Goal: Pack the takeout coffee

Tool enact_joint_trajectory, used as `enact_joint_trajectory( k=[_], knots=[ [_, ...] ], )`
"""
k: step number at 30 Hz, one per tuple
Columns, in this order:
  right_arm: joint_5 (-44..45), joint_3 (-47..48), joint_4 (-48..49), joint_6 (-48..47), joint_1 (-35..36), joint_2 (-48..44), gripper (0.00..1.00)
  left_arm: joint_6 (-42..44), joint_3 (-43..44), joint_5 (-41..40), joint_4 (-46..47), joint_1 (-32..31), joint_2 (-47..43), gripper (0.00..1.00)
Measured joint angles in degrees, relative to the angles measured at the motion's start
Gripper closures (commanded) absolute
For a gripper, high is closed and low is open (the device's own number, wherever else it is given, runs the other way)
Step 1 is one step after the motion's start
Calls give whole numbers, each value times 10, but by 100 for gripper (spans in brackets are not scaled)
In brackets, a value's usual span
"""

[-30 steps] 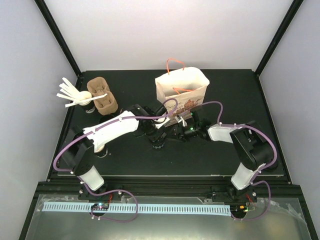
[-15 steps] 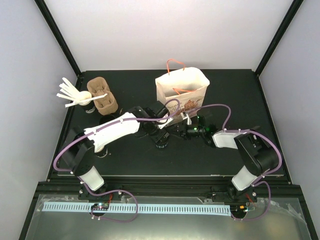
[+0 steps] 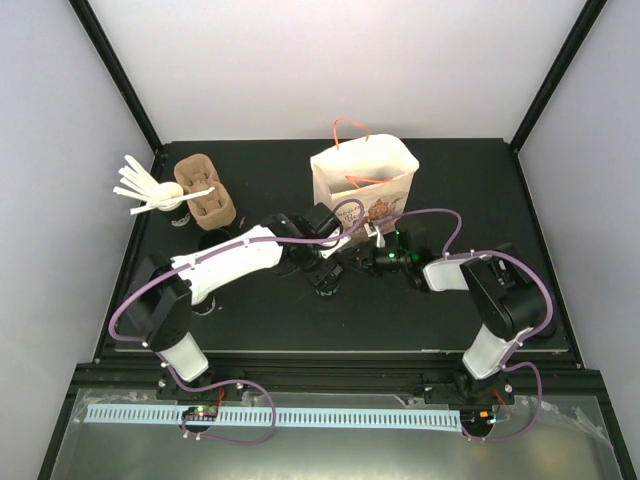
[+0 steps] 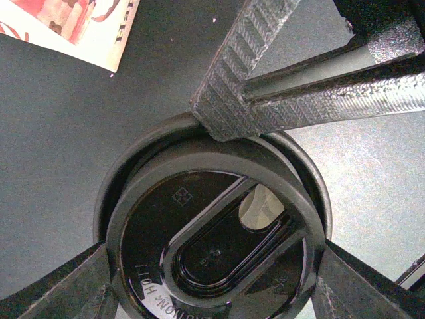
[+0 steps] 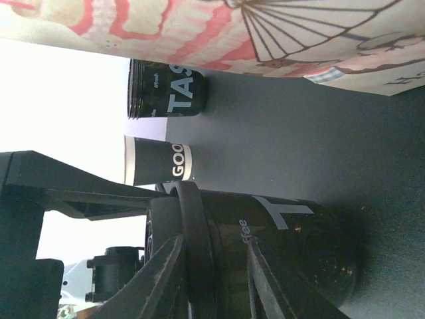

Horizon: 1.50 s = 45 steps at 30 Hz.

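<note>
Fingers capping coffee
Steady hold (for seating): right fingers (image 5: 154,279) press lid's rim onto black paper cup (image 5: 292,246); left fingers (image 4: 60,287) pinch round black plastic lid (image 4: 216,249).

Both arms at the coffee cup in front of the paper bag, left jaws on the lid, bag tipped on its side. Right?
No: the paper bag stands upright, mouth open, per the top external view. The rest holds: the left gripper has its jaws on the lid, and the right gripper is at the coffee cup in front of the bag.
</note>
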Motion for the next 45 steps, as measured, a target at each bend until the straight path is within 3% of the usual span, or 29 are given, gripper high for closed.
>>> enact_joint_trajectory(
  k=[8,20,36,45],
  knots=[
    [-25,18,-11,-17,-4,15,80,0,0,0,0,0,1,38],
    [-102,43,-7,-36,-22,71,79,-2,2,1,2,0,4,39],
    [-127,48,15,-35,-28,102,79,-2,4,5,4,2,10,39],
    [-33,67,-145,-97,-10,20,71,-2,10,5,-1,2,13,40]
  ],
)
